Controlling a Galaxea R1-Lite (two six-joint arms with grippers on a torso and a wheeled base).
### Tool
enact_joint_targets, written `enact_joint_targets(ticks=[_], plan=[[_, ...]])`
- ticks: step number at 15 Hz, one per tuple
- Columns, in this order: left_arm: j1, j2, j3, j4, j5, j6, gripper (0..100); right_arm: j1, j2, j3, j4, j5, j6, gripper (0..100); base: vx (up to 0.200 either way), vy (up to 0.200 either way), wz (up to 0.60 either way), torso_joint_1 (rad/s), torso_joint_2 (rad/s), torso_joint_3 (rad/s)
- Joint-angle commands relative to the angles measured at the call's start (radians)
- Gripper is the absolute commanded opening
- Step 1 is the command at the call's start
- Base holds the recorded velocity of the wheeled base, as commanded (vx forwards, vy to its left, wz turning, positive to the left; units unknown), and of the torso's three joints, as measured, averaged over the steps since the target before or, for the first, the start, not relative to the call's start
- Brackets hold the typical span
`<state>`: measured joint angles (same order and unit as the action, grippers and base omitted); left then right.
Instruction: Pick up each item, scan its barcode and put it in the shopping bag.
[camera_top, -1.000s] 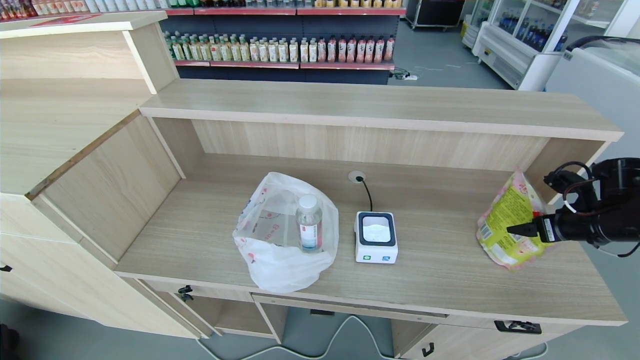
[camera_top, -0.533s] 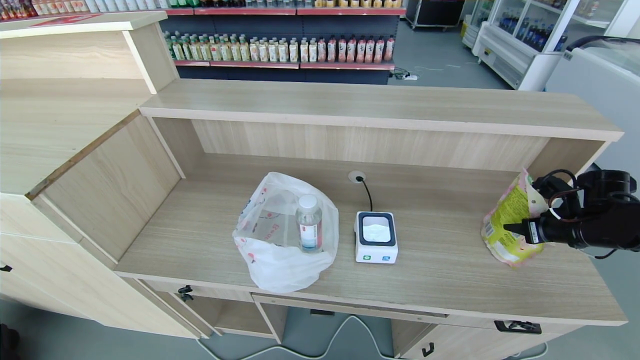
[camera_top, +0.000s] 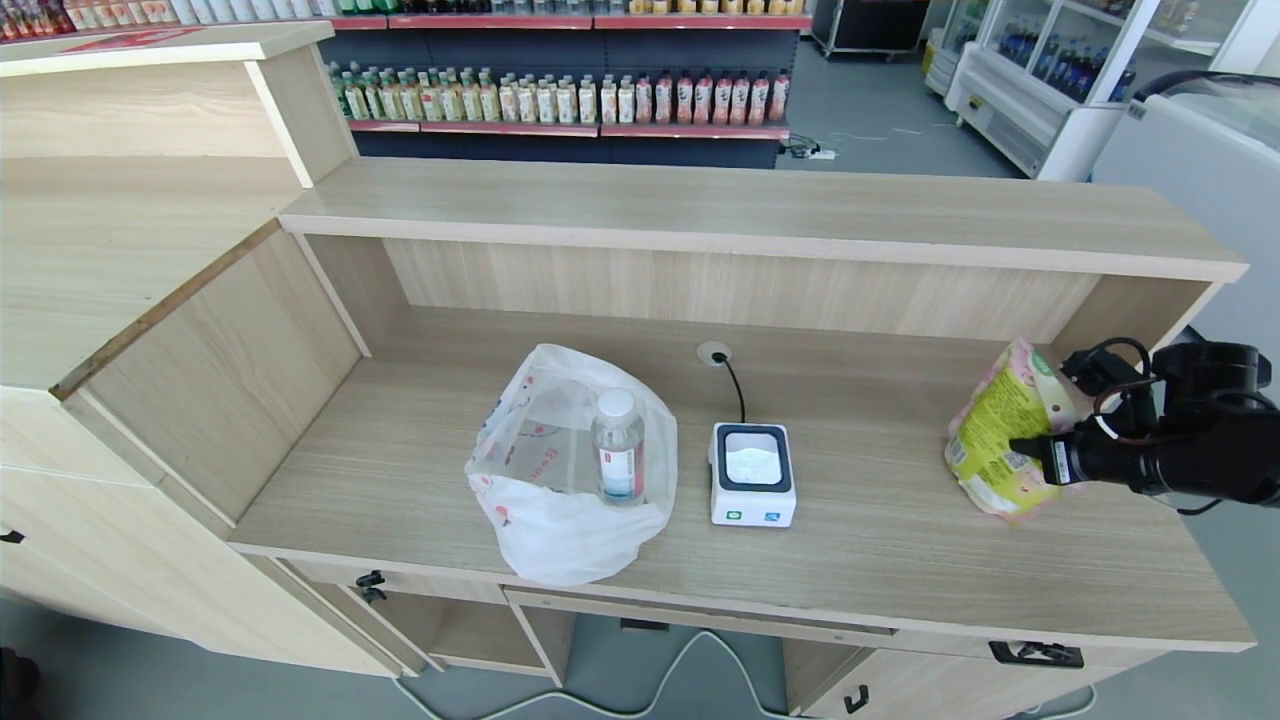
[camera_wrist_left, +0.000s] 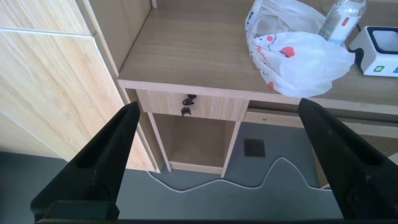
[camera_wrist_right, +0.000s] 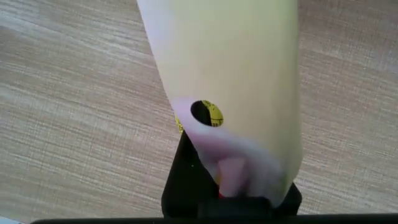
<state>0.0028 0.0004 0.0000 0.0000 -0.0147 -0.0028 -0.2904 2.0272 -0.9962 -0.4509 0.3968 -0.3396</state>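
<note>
Snack packet (camera_top: 1000, 430), yellow-green, is clamped in your right gripper (camera_top: 1030, 447), whose fingers pinch it near its hang hole and hold it tilted over the counter (camera_top: 880, 560). Well off to that gripper's left stands the scanner (camera_top: 752, 472), and beyond it the shopping bag (camera_top: 545, 520) with a bottle (camera_top: 618, 445) upright inside. Your left gripper (camera_wrist_left: 217, 107) hangs with its fingers spread wide, out in front of the counter's edge, the bag ahead of it.

Yellow-green, pink-edged snack bag (camera_top: 1000, 430); white shopping bag (camera_top: 540, 530), red prints; white scanner (camera_top: 752, 478), dark-blue frame.
</note>
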Motion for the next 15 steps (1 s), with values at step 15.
enact_joint_targets(ticks=[15], plan=[[0.000,0.000,0.000,0.000,-0.001,0.000,100,0.519,-0.789,0.113,0.050,0.556,0.326,0,0.000,0.000,0.00,0.000,0.00,0.000]])
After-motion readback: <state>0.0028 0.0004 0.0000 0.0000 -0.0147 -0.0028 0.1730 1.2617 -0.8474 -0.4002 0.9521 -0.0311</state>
